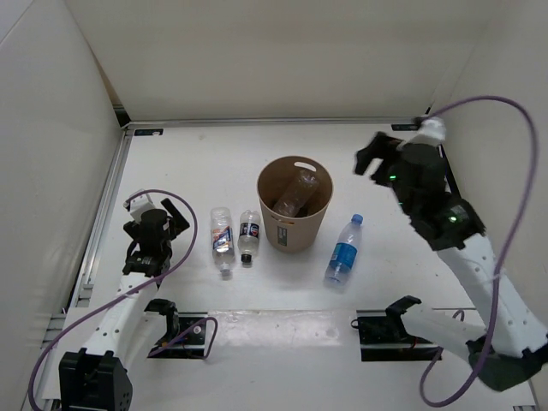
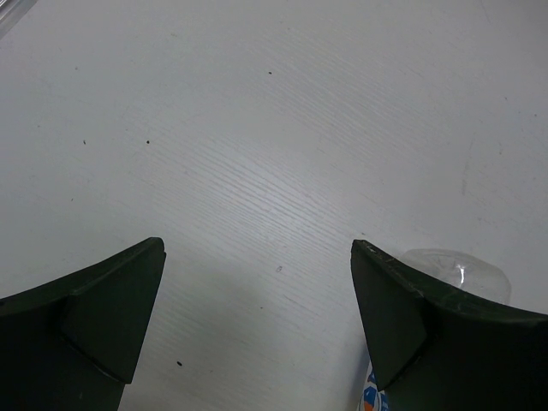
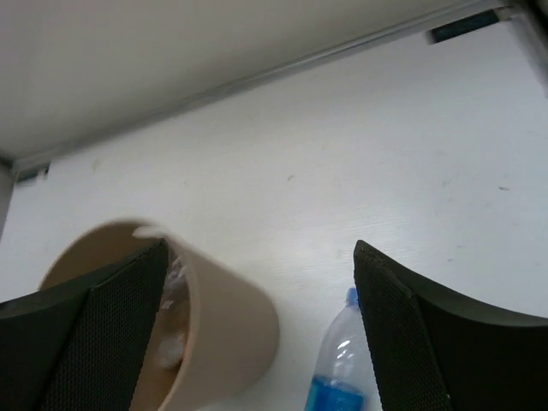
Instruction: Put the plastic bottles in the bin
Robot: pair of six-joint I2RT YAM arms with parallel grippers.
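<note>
1. While one clear bottle (image 1: 297, 193) with no label lies slanted inside the bin (image 1: 295, 233), three others lie on the white table (image 1: 193, 158) outside it.
2. The bin is a round tan bucket with a cut-out handle slot near its rim, and it stands upright near the middle of the table.
3. Just left of the bin lies the dark-labelled bottle (image 1: 249, 235), the shortest, with its dark cap toward the arm bases.
4. The white-labelled bottle (image 1: 223, 240) lies close beside it on the left, roughly parallel; whether they touch cannot be told.
5. The blue-labelled bottle (image 1: 344, 250) lies just right of the bin, its blue cap pointing away from the bases.
6. The bin stands between that bottle and the two on the left.
7. The left gripper (image 1: 175, 216) sits low, left of the white-labelled bottle, its fingers spread and empty over bare table.
8. The right gripper (image 1: 370, 158) is raised beyond and right of the bin, fingers apart and holding nothing.
9. Purple cables (image 1: 514, 214) loop from both arms, and white walls (image 1: 51, 128) enclose the table.
</note>
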